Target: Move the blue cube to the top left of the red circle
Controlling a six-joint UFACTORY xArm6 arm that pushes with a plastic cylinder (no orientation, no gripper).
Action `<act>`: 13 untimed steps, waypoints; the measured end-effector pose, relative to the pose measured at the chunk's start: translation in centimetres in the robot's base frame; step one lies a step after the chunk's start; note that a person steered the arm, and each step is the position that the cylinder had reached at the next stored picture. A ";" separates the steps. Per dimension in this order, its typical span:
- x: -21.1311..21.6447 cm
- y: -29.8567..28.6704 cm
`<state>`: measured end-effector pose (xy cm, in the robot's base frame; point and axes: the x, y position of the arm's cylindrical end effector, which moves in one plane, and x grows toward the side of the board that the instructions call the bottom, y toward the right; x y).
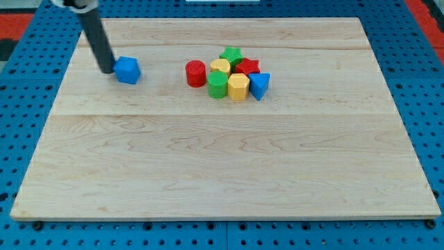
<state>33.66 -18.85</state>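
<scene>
The blue cube (127, 70) sits on the wooden board at the view's upper left. My tip (106, 71) rests on the board right against the cube's left side. The red circle (195, 73) stands well to the right of the cube, at the left edge of a cluster of blocks. A wide gap of bare wood lies between the cube and the red circle.
The cluster right of the red circle holds a green star (231, 55), a yellow heart (220, 67), a red star (248, 67), a green cylinder (218, 85), a yellow hexagon (238, 87) and a blue triangle (259, 85). The board (222, 167) lies on a blue pegboard.
</scene>
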 end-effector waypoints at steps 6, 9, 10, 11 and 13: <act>-2.4 5.7; 5.2 6.4; 4.0 10.4; 1.4 9.3; -1.3 5.2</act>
